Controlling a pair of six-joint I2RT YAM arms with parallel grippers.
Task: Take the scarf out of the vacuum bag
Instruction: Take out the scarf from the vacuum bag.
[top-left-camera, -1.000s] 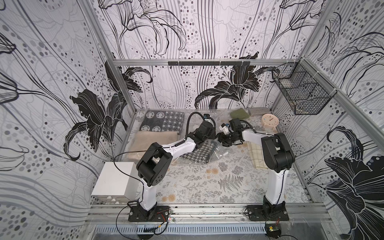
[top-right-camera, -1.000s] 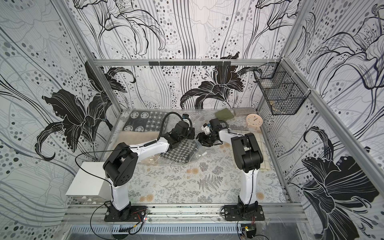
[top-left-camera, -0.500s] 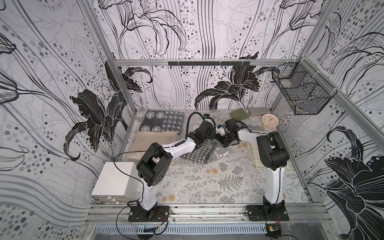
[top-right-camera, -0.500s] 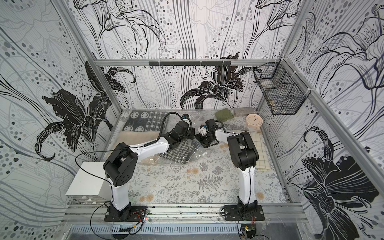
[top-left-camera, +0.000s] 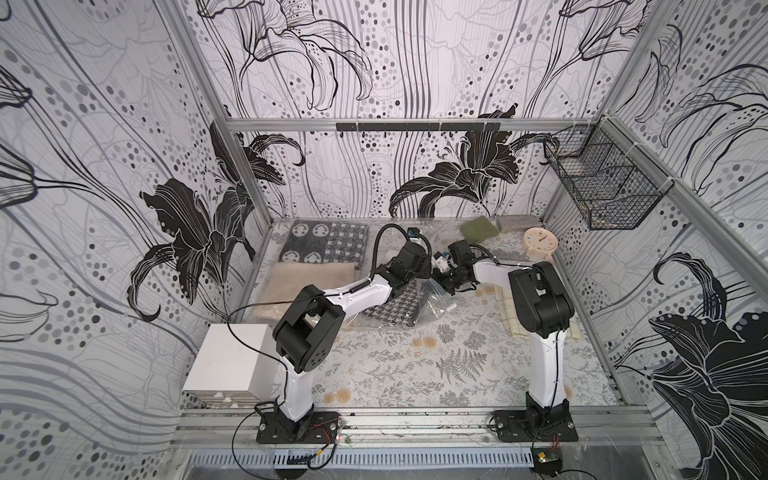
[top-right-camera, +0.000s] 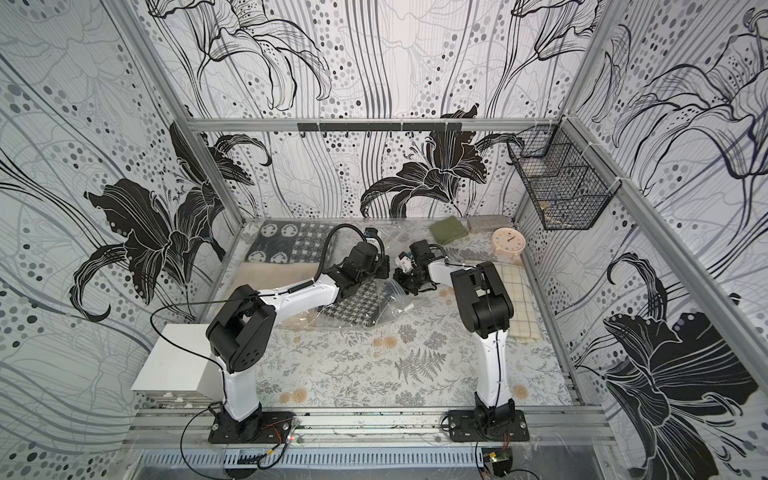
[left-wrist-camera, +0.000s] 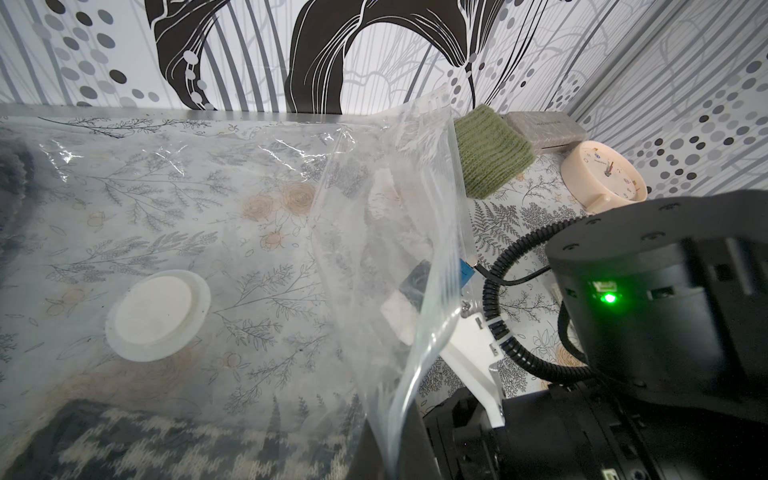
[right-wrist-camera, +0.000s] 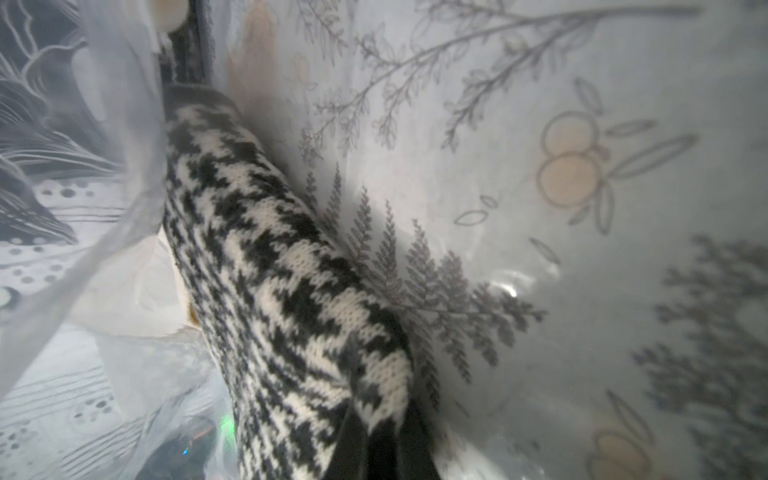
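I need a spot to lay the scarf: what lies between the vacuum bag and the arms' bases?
Only bare floral tablecloth, shown in both top views. The vacuum bag, scarf inside, ends short of the left base and right base.

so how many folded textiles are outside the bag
4: black-and-white blanket back left, beige one before it, green knit at back, checked cloth by right wall; others may hide

vacuum bag (left-wrist-camera: 386, 174): clear plastic film, glossy, crinkled
valve disc (left-wrist-camera: 156, 313): white plastic, matt, smooth
scarf (right-wrist-camera: 270, 270): black-and-white knit, matt, nubbly
green cloth (left-wrist-camera: 490, 153), far at 1 o'clock: ribbed knit, matt
clock (left-wrist-camera: 602, 178): cream plastic, smooth, slight sheen
wire basket (top-left-camera: 602, 187), at 2 o'clock: black metal mesh
table cover (top-left-camera: 415, 365): printed, matt, looks like cloth
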